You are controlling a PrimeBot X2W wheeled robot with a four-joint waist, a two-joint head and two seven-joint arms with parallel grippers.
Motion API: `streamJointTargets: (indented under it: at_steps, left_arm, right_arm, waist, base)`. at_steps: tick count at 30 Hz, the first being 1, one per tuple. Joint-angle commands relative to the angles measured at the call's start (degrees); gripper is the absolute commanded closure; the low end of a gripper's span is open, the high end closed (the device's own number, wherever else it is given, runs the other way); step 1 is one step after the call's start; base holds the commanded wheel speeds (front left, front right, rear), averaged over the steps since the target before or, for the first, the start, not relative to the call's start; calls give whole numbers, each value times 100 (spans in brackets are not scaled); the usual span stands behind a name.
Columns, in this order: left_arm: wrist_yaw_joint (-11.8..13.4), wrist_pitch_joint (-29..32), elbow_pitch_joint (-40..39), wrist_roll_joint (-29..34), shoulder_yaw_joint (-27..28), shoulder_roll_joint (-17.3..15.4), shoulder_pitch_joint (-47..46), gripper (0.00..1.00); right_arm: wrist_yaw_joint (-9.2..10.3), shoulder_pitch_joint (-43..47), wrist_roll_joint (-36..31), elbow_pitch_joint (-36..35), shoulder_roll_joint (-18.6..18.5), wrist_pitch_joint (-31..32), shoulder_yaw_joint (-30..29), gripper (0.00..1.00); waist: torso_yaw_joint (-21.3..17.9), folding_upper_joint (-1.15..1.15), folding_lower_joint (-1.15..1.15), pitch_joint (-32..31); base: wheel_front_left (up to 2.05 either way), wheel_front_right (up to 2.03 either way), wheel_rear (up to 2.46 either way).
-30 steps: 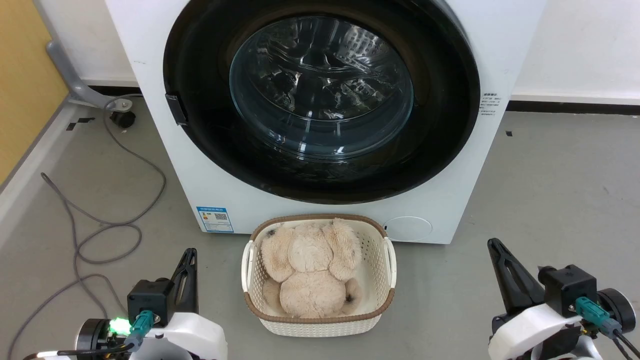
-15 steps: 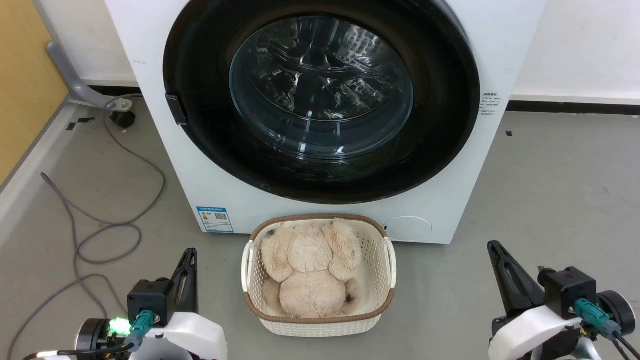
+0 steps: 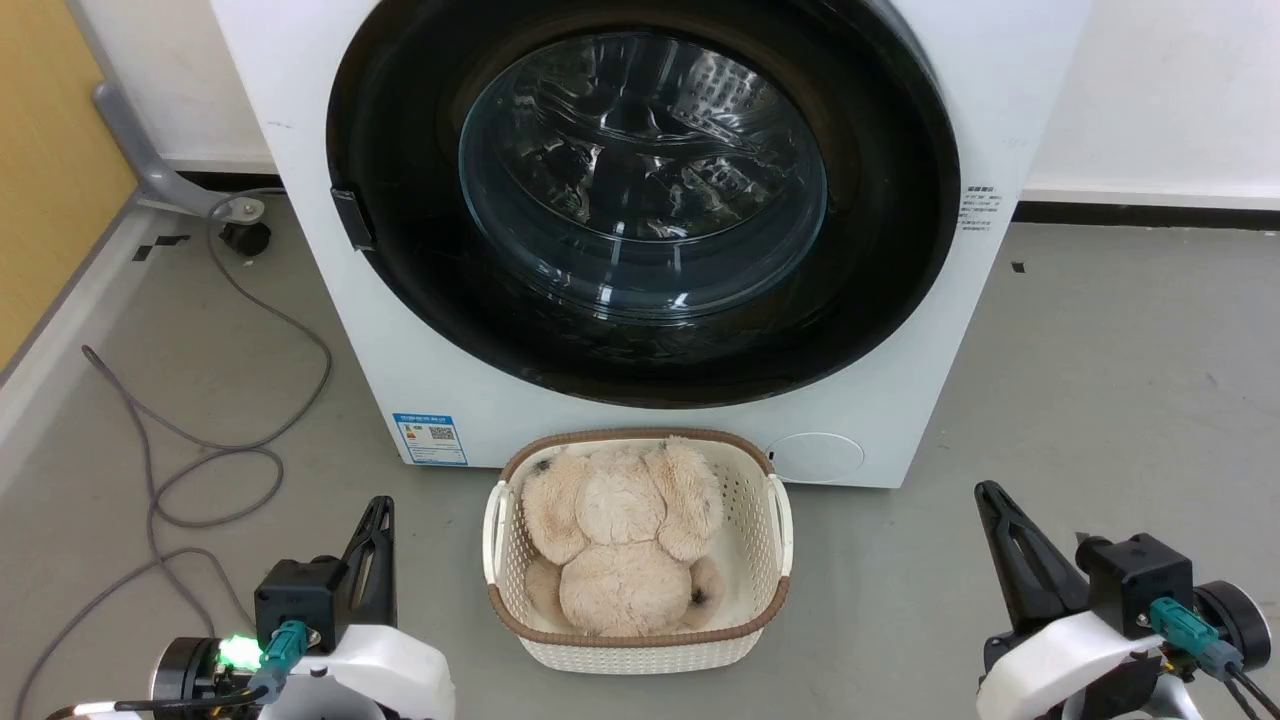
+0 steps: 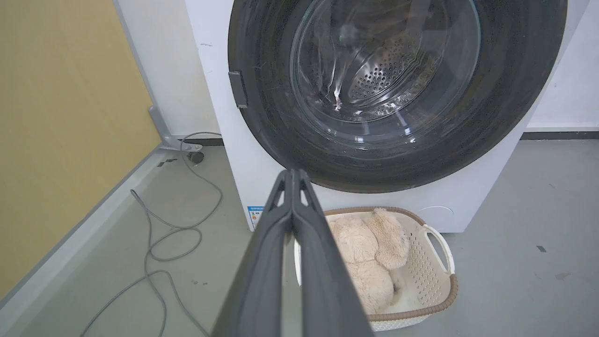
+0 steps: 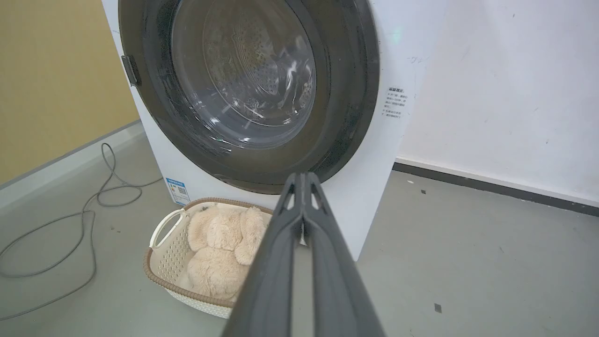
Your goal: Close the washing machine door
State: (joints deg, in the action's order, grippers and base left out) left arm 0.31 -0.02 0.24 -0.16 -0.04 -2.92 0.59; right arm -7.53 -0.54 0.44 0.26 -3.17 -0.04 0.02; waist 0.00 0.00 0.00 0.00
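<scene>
Dark tapered left end effector [image 3: 378,512] and right end effector [image 3: 990,495] clenched empty, wrists cut off. Beyond, lattice-walled basket [image 3: 640,648] cradling fluffy plush toy [image 3: 620,545]. Farthest, glossy black-rimmed washing machine door [image 3: 640,180] flush on white washing machine [image 3: 420,385], top cropped, perforated drum [image 4: 383,79] hazy behind it.

Count: 1 big white front-loading washing machine [image 3: 420,380], 1 round black-rimmed glass-window washing machine door [image 3: 640,180], 1 white perforated plastic basket [image 3: 775,570] with brown rim, 1 beige plush toy [image 3: 620,570], 1 grey floor cable [image 3: 328,365], 1 small blue label [image 3: 430,440], 2 dark-fingered grippers: left gripper [image 3: 380,505], right gripper [image 3: 985,490].
</scene>
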Motion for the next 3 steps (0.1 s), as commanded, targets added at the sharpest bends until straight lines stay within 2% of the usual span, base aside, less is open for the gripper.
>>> streamJointTargets:
  at_steps: [1,3]
  left_arm:
    - [-31,2,-24,16,4,4,-59,100]
    - [-31,2,-24,16,4,4,-59,100]
  right_arm:
    - [4,54,-44,-26,29,4,-2,100]
    - [4,54,-44,-26,29,4,-2,100]
  waist:
    - [0,0,0,0]
    - [0,0,0,0]
  base:
    - [0,0,0]
    - [0,0,0]
